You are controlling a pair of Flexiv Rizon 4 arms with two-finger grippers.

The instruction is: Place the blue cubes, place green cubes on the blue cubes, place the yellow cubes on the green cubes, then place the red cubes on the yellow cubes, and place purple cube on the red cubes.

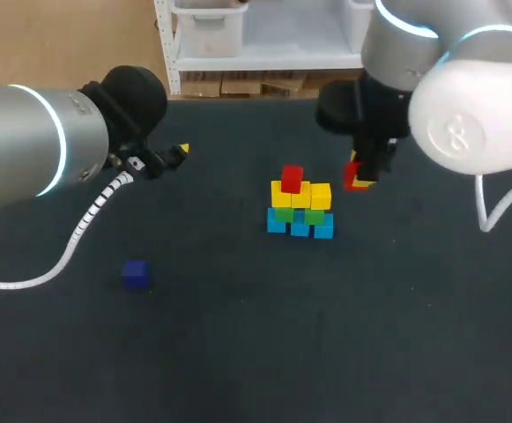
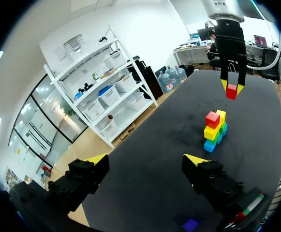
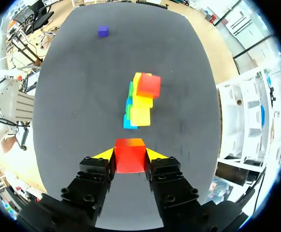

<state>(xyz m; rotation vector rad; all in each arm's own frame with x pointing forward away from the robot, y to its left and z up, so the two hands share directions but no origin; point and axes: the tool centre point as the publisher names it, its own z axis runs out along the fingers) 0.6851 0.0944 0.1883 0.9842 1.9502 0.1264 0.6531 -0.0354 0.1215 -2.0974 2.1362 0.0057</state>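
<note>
Nearest: purple cube (image 1: 135, 273) alone on the worktop (image 1: 238, 352), well apart from everything and untouched. It goes on last.

Mid: stack (image 1: 300, 210) with a blue row at the bottom, then green, then a yellow row (image 1: 301, 196). One placed red (image 1: 292, 178) sits across the seam between the left and middle yellows. The rest of the yellow tops are bare.

Just past the stack, to its right: right tool (image 1: 359, 178) pinching a red cube (image 3: 129, 155), one finger on each side face. The left wrist view shows it raised, above and beyond the stack and not touching it.

Far left: left tool (image 2: 146, 158) spread, empty, well away from the stack.

Step in hand, by my judgement: set this red on the yellow row beside the placed red.
- Stay high and move sideways until over the bare yellow top, then lower. Don't descend while beside the stack.
- The right wrist view suggests the fingers sit across the row, not along it. Keeping that wrist angle puts the fingers outside the row instead of against the placed red.
- Square the cube's faces to the yellow under it and centre it there, close to the neighbour without shoving it.
- Lower straight and slowly. The stack is narrow, so a side push could likely shift layers.
- Spread the fingers only once the cube is seated, only a little, then lift straight up.
- Keep the left arm parked.
</note>
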